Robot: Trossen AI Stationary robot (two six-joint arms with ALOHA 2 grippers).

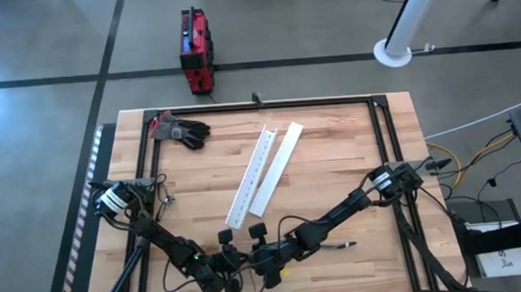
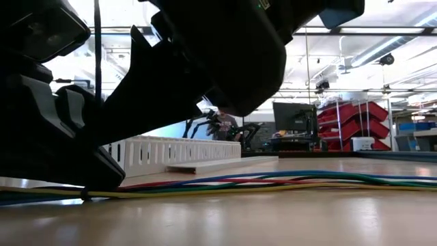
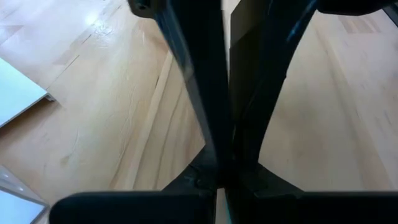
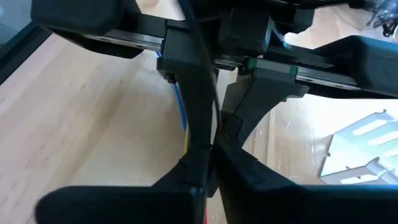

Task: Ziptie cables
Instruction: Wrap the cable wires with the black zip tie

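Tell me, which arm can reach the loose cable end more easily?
Probably the right: the right gripper sits nearer the loose end of the cables than the left gripper does.

On the table (image 1: 334, 160) the two grippers (image 1: 240, 260) crowd together at six o'clock over the cables (image 2: 287, 180), two white strips (image 1: 264, 168) bar the centre, a glove (image 1: 183, 131) sits at ten o'clock, and three o'clock holds the right arm.

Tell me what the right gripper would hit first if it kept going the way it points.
Most likely the left gripper, which fills the right wrist view just ahead of the right gripper, by the cables; depth is unclear.
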